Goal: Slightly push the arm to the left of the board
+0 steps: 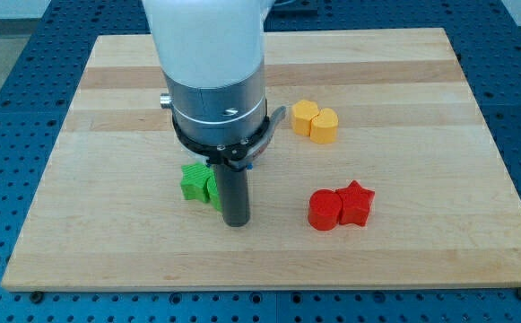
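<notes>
The board (403, 108) is seen to be pale wood, smooth, with visible grain and strips. The red blocks (341, 206), yellow blocks (316, 121) and green blocks (197, 182) appear matt plastic. The arm (208, 45) is finished in glossy white, with a brushed metal collar (215, 103). The rod (234, 193) is dark and matt.

My tip (236, 222) down, rod upright

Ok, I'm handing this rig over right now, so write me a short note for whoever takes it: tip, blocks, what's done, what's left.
My tip is down on the board, near its middle, touching or just right of the green blocks.
Yellow pair lies up and right of it; red cylinder and red star sit to its right.
Done: cannot tell from this view.
Left: ease the arm slightly toward the view's left; the green blocks lie in that path.
</notes>
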Controlling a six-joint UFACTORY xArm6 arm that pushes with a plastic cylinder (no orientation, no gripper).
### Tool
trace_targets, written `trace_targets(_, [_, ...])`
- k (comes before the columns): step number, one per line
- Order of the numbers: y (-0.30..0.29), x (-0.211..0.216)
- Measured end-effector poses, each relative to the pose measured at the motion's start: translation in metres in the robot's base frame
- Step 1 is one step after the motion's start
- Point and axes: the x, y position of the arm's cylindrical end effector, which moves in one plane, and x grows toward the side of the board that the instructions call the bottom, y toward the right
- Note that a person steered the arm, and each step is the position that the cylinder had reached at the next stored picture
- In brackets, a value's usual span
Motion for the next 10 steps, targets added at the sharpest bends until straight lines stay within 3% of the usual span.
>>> trace_targets(2, [-0.002, 0.004])
trace_targets(4, [-0.075, 0.054])
trace_targets(10, [-0.097, 0.045])
